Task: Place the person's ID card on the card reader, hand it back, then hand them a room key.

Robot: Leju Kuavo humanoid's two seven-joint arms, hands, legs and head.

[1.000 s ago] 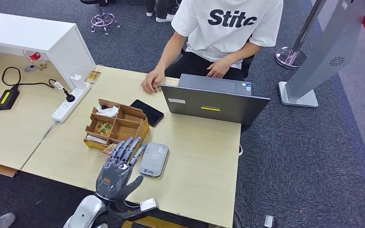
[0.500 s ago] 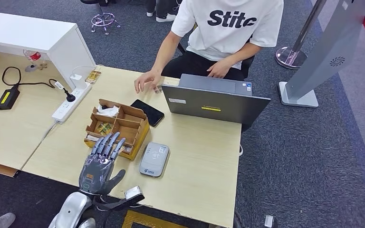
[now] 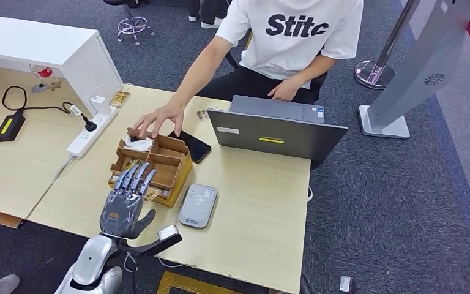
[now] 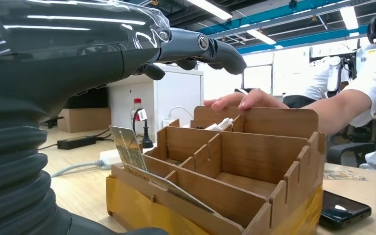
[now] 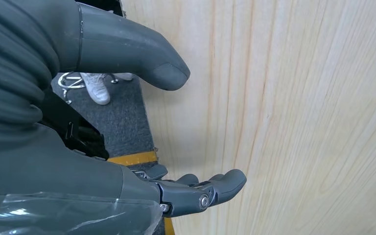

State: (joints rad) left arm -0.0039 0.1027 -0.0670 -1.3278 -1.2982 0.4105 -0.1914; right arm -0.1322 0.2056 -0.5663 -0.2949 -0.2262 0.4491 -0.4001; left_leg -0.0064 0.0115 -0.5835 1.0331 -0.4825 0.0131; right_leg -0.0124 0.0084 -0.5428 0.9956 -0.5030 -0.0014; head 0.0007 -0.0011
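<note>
The robot's empty left hand (image 3: 124,205), fingers spread, hovers over the compartmented wooden organiser box (image 3: 159,164) holding a card (image 4: 131,151), probably the room key, while the person's hand (image 3: 156,120) rests on the box's far rim.

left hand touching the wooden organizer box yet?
Apart. In the left wrist view the left hand has its fingers stretched out above the wooden organizer box, with background visible between them and the box's walls. The head view alone would not settle it.
</note>
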